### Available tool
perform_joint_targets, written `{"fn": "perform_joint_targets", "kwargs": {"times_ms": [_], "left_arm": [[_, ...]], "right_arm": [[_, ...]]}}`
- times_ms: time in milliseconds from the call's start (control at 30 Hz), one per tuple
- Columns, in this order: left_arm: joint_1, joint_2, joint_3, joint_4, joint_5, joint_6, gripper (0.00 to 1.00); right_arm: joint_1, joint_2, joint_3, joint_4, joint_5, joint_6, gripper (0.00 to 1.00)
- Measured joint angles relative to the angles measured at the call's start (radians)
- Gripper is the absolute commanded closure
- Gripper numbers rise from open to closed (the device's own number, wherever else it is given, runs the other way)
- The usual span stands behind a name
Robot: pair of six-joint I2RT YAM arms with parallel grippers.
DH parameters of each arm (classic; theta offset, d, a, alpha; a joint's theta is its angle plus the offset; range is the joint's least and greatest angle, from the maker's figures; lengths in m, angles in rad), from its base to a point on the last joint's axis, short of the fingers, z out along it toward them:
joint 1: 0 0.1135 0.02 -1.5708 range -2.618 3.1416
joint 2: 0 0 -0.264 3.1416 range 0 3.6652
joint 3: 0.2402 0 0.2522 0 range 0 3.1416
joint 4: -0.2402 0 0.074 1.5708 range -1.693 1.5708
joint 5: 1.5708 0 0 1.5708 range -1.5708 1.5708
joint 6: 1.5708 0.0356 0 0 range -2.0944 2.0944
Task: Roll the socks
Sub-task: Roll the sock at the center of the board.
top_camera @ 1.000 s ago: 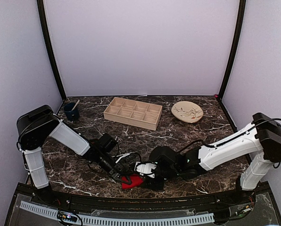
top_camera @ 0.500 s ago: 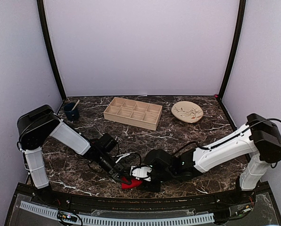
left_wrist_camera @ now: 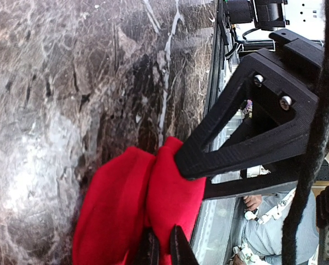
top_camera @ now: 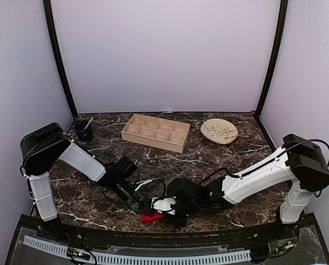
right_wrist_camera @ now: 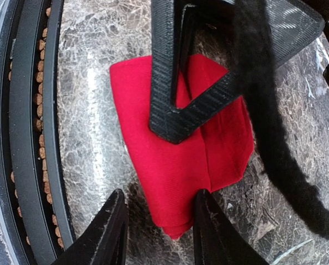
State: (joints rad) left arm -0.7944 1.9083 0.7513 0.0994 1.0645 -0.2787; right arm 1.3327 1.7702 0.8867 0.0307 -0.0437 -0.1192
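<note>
**A:** From above, where are the socks (top_camera: 152, 216)?

**B:** Well to the near side of the tray (top_camera: 155, 132), at the front edge of the surface (top_camera: 219, 160). They are a small red bundle. The left claw (top_camera: 144, 208) comes in from the tray's left side and the right claw (top_camera: 164, 205) from its right. Both are right at the bundle, so neither arm is nearer. The claws cover too much to read its long axis here.

**A:** And the left wrist view?

**B:** The left claw (left_wrist_camera: 163, 251) is clenched on a fold of the socks (left_wrist_camera: 126, 204), and the cloth bunches out beyond its tips. A black finger of the right claw presses against the bundle's side.

**A:** The right wrist view?

**B:** The right claw (right_wrist_camera: 160, 232) is released. Its jaws stand apart on either side of the near end of the socks (right_wrist_camera: 175, 165). The long axis runs straight away from this claw, and the left claw's finger lies over the far part. The narrow end points into the gap, so I judge that shutting there would catch it across its width.
</note>
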Motion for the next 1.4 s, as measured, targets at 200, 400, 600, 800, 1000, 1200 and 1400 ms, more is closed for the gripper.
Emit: {"fn": "perform_joint_targets", "kwargs": {"times_ms": [200,400,600,800,1000,1200,1400], "left_arm": [[0.001,0.003,0.000,-0.005,0.018,0.010,1.00],[0.003,0.003,0.000,-0.019,0.028,0.014,1.00],[0.005,0.003,0.002,-0.031,0.025,0.014,0.98],[0.019,-0.027,0.005,-0.073,-0.032,-0.003,0.74],[0.077,-0.147,0.004,-0.122,-0.204,-0.032,0.63],[0.117,-0.223,0.006,-0.167,-0.338,-0.056,0.68],[0.116,-0.298,-0.015,-0.221,-0.414,-0.120,0.88]], "right_arm": [[0.000,0.022,0.000,0.035,0.011,-0.003,0.74],[0.000,0.040,0.004,0.064,0.016,-0.007,0.84],[0.000,0.043,0.008,0.068,0.011,-0.010,0.89],[0.000,0.043,0.011,0.063,0.011,-0.011,0.90],[0.000,0.043,0.011,0.063,0.015,-0.006,0.91],[0.000,0.043,0.017,0.052,0.034,0.013,0.91],[0.008,0.043,0.033,0.021,0.080,0.047,0.91]]}}
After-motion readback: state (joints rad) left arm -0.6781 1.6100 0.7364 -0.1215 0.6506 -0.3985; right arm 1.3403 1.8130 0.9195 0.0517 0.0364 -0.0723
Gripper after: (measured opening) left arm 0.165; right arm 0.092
